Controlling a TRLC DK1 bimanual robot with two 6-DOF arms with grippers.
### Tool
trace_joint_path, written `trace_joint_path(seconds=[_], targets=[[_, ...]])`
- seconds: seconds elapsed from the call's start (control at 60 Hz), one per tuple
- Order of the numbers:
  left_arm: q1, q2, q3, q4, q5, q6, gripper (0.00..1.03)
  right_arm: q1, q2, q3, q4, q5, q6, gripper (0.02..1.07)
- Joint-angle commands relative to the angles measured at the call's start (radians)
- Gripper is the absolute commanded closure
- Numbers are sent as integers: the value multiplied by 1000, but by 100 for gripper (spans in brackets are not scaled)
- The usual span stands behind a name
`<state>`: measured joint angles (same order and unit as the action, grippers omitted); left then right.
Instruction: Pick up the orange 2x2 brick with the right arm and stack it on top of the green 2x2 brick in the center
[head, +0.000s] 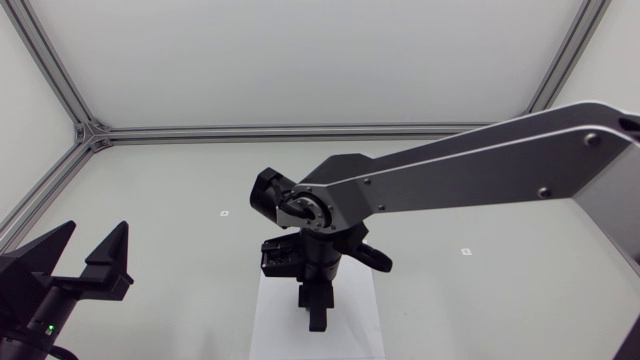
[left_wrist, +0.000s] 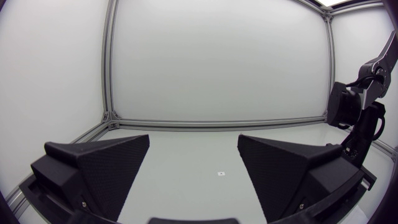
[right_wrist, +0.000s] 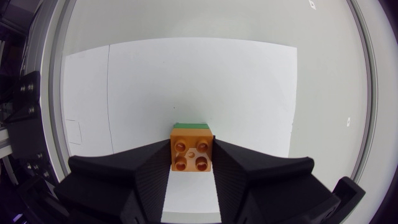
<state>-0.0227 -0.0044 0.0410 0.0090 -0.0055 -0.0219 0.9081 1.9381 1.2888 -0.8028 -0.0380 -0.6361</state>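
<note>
The right fingers clamp the orange brick between them, a green brick edging out just ahead; the left fingers stand spread apart.

Bright, even light; faint shadows; orange brick sharp; fisheye edges curved.

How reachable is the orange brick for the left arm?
Likely not: the right gripper is shut on the orange brick over the green brick, blocking both sides; the left gripper sits apart.
</note>
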Motion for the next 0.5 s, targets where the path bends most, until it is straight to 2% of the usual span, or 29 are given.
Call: trace_joint_path(seconds=[0.0, 0.217, 0.483], targets=[[3, -8, -41, -14, 4, 13, 4, 12, 68, -74, 4, 15, 1, 97], [3, -8, -41, -15, 4, 13, 4, 14, 101, -71, 4, 64, 1, 97], [3, -8, -41, -15, 4, 13, 4, -3, 122, -62, -15, 29, -13, 97]])
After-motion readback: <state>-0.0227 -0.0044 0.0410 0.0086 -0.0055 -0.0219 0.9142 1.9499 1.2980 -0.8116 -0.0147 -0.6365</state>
